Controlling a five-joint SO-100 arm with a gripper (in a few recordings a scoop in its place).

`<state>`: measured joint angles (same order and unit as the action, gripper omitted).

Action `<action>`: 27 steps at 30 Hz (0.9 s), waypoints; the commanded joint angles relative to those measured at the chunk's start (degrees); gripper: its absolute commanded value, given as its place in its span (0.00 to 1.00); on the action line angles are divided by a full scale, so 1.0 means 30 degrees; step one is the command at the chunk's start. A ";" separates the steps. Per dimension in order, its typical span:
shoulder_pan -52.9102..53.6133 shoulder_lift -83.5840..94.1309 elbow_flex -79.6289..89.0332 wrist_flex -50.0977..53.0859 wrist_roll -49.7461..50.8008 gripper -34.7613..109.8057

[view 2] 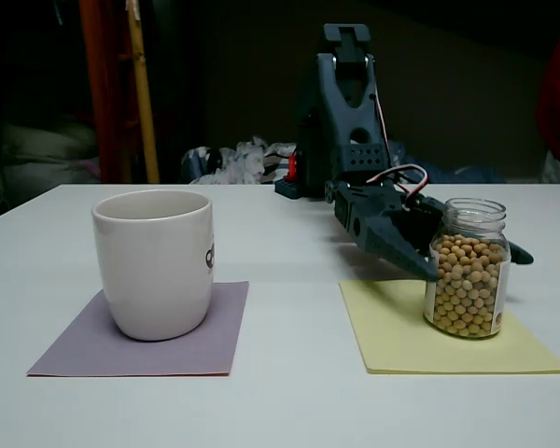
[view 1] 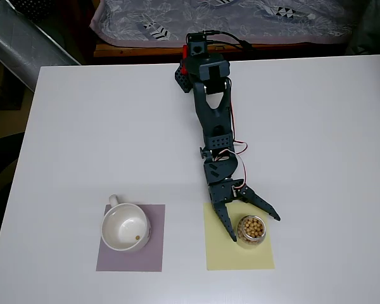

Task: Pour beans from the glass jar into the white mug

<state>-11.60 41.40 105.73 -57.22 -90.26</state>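
Beans [view 2: 465,285] fill the glass jar [view 1: 251,229]; my gripper [view 1: 254,228] straddles it, jaws spread. Next I close, lift, carry toward the white mug [view 1: 124,227].

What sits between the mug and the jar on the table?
Nothing stands between the mug and the jar. The overhead view shows bare white table between the purple mat and the yellow mat.

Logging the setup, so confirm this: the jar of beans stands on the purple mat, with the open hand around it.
Wrong mat. In the overhead view the glass jar of beans stands on the yellow mat; the purple mat holds the white mug. The open hand does flank the jar.
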 commanded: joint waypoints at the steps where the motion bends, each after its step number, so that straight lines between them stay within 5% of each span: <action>1: -0.0322 0.0381 -0.0645 -0.0410 -0.0117 0.61; 27: -0.0381 0.1465 -0.1025 -0.0234 0.1641 0.36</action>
<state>-12.66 38.76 101.69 -57.22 -87.28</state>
